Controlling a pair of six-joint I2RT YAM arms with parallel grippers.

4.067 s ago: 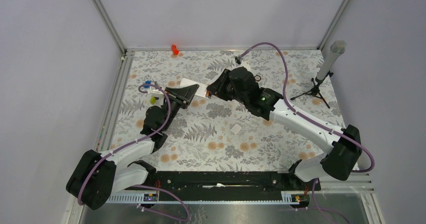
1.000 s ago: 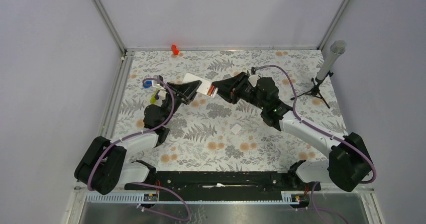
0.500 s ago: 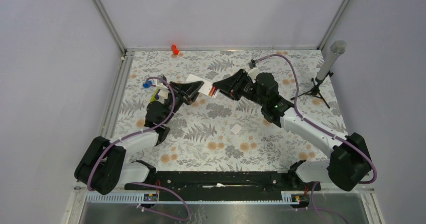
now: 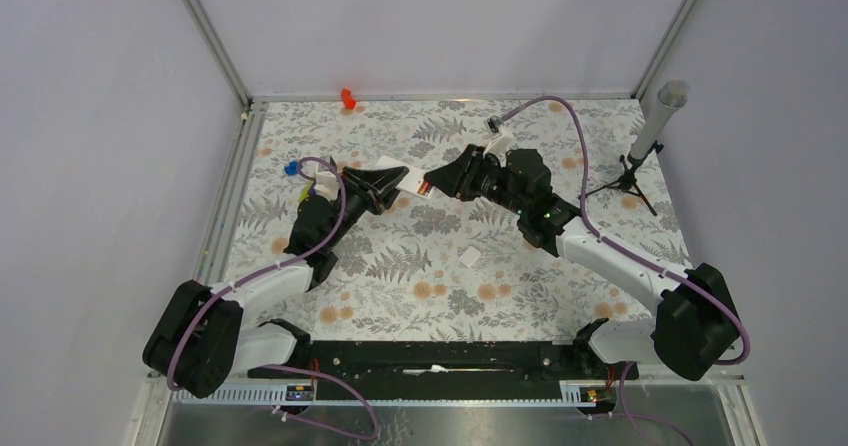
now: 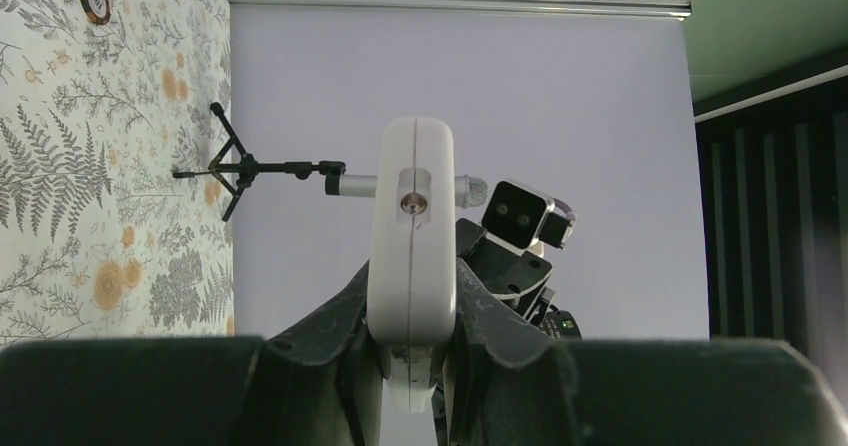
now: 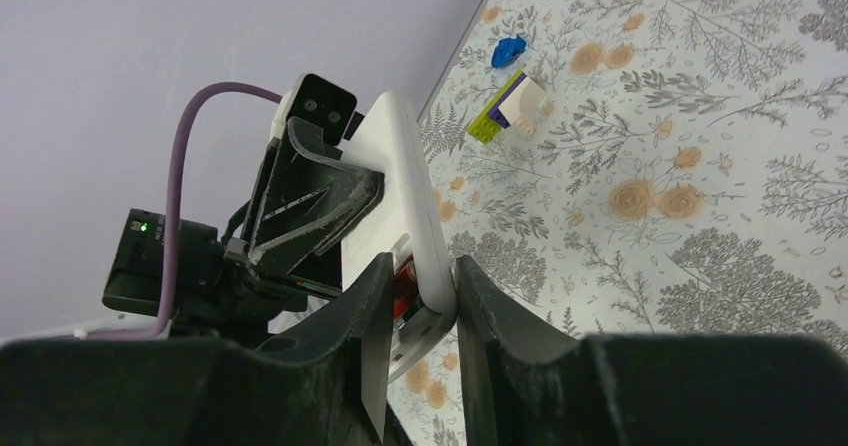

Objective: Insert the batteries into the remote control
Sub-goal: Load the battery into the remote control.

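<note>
While the left end effector point(image 5: 412, 318) clamps the remote point(image 5: 412, 216), the right end effector point(image 6: 418, 294) pinches its end over a battery point(image 6: 403, 285).

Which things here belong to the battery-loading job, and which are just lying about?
Job: slim white remote control, small red-cased battery at its end, left gripper, right gripper.
Lying about: bright red plastic piece, small blue piece, yellow-green and white blocks, black tripod stand.

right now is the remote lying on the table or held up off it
Held up: the left hand clamps the remote edge-on and the right hand pinches its other end.
</note>
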